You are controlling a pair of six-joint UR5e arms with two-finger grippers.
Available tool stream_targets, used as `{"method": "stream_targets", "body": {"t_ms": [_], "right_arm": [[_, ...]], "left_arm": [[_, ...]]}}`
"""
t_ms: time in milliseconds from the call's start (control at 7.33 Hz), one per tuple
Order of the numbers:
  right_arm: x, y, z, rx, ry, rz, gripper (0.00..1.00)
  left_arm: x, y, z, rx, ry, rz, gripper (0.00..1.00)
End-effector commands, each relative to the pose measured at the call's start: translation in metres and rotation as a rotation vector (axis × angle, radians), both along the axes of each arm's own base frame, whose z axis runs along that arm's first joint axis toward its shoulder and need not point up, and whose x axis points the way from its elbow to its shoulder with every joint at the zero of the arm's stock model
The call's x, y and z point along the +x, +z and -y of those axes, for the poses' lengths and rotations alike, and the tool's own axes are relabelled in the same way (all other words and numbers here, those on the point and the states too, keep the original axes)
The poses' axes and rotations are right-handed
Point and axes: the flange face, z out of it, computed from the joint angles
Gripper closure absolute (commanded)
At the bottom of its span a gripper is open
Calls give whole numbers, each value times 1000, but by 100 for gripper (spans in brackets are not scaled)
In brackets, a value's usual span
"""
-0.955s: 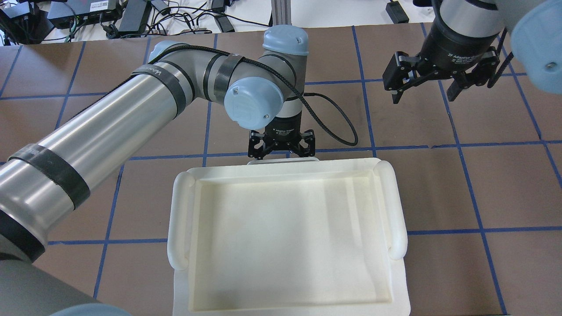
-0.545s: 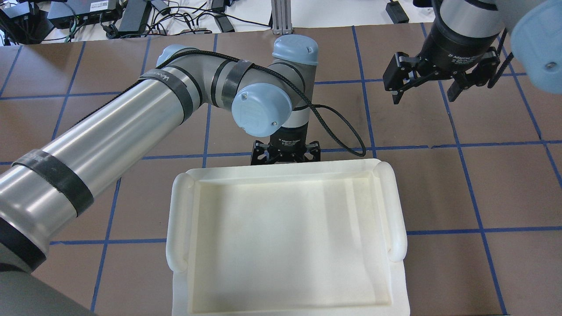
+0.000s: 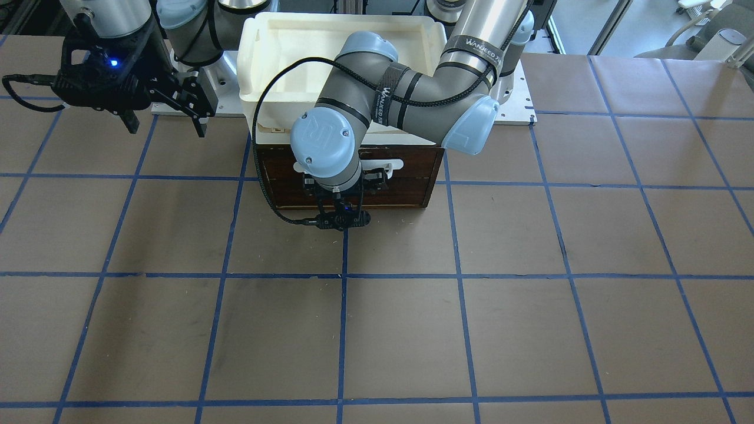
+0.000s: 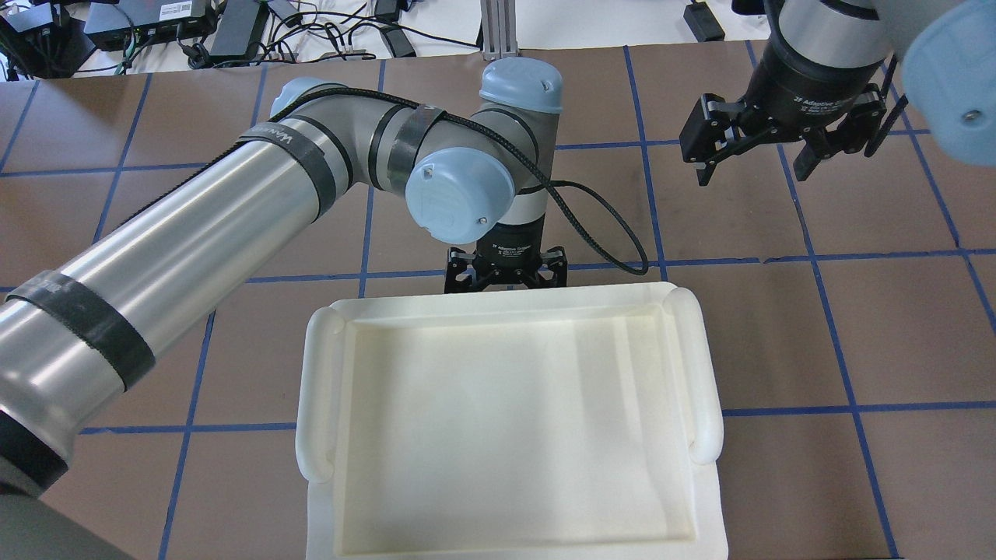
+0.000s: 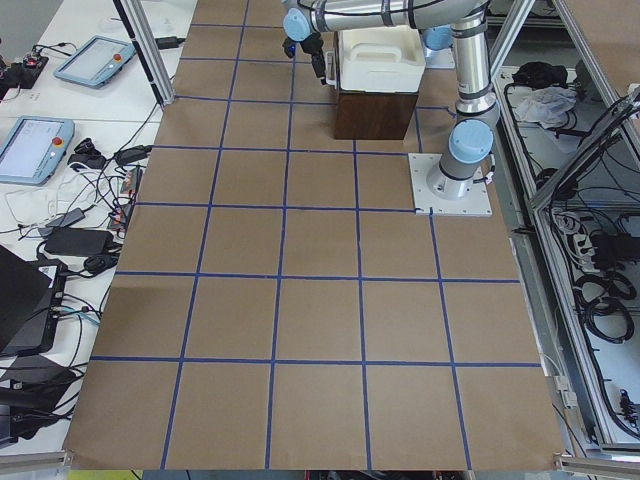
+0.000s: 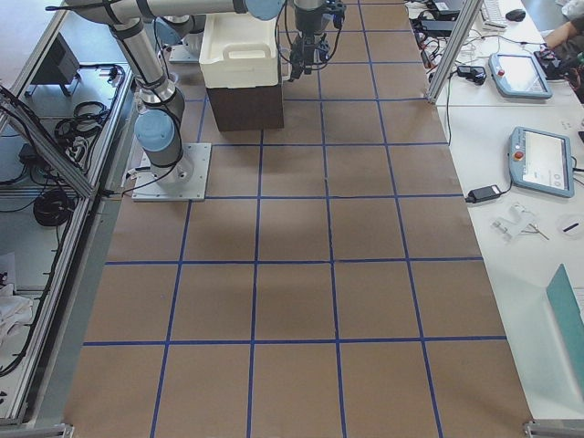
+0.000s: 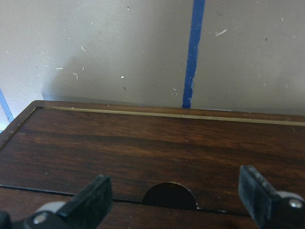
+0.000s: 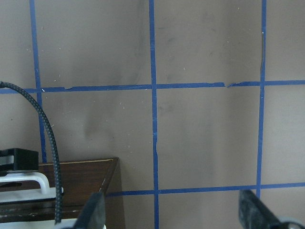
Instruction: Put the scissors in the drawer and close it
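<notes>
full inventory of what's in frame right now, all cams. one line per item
table: one, brown cover with a blue tape grid, fills the workspace
drawer: one, dark brown front with a white bar handle, table middle near the robot
white tray: one, cream-white, empty, on top of the drawer unit
scissors: none visible in any view
tablets: two, grey-blue, side bench on the operators' side
cables: a tangle, black, bench beyond the table
left gripper: one, black, open, at the drawer front
right gripper: one, black, open, empty, above bare table
</notes>
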Motion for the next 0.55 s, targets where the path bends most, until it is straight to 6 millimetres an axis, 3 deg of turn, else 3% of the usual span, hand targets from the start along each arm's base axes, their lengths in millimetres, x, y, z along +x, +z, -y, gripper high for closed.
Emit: {"method": "stream_targets", "body": {"t_ms": [0,409], "right_arm": [[0,1,0,-1,5,-2,0],[0,0,0,0,10,-2,0]], "left_arm": [[7,35,20,-141,-33,25,0],[20,114,22,-282,-4,-38,0]]}}
